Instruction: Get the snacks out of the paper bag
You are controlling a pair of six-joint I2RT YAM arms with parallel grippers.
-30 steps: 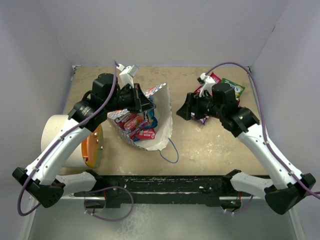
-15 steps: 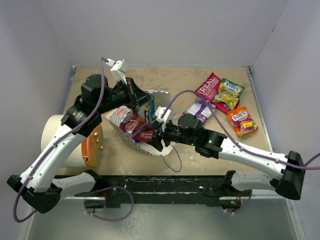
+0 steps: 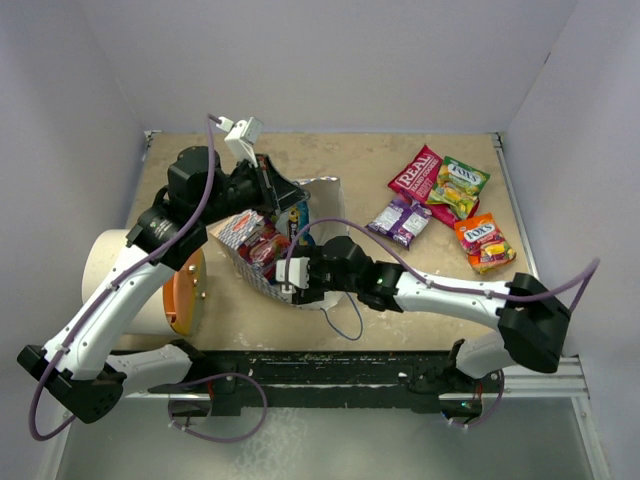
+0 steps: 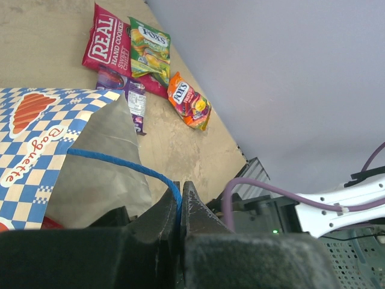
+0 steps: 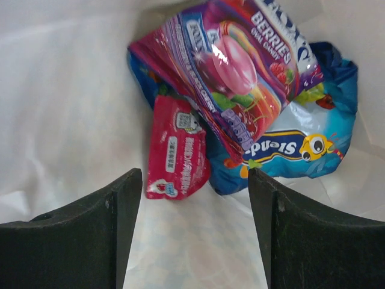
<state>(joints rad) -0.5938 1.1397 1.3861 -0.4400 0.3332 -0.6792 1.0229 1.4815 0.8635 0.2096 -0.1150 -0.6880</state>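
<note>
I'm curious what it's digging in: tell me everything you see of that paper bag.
The paper bag is white with a blue-and-white checkered band, an orange patch and the word Baguette. It stands on the table, mouth open. The left gripper pinches one blue cord handle; the right gripper reaches inside, open, toward packets.

**Non-task items: left side & edges**

White cylinder [image 3: 105,262] lies on its side at mid-left of top view, orange lid [image 3: 185,295] on its right end. It rests on tan tabletop [image 3: 450,285], scuffed w/ pale marks. Pale lavender walls [image 3: 330,60] close off back & both sides. Black rail [image 3: 330,365] runs along lower table edge; grey metal floor [image 3: 330,445] below it.
</note>
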